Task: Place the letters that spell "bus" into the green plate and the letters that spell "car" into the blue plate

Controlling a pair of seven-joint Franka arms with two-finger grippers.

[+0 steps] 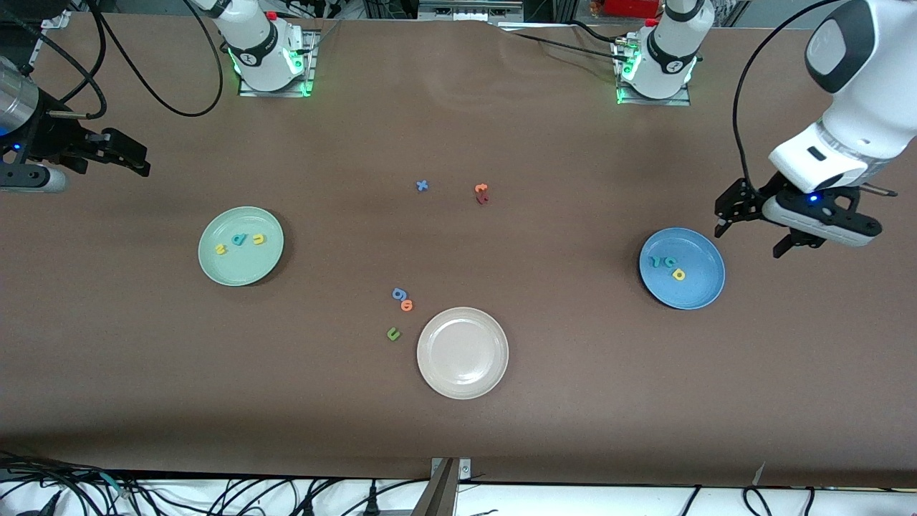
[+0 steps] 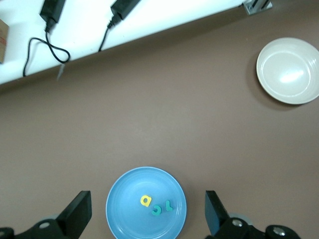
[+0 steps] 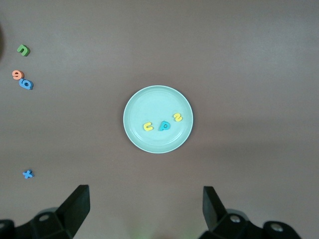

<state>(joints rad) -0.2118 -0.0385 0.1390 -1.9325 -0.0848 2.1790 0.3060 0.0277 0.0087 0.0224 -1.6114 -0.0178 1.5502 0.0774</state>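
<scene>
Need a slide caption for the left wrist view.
Open left gripper above the blue plate holding teal c, teal r and yellow a.

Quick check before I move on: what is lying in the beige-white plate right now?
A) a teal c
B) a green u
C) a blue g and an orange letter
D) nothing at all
D: the beige-white plate shows only its bare surface, while the green u, the blue g and the orange letter lie on the table beside it, and the teal c sits in the blue plate.
</scene>
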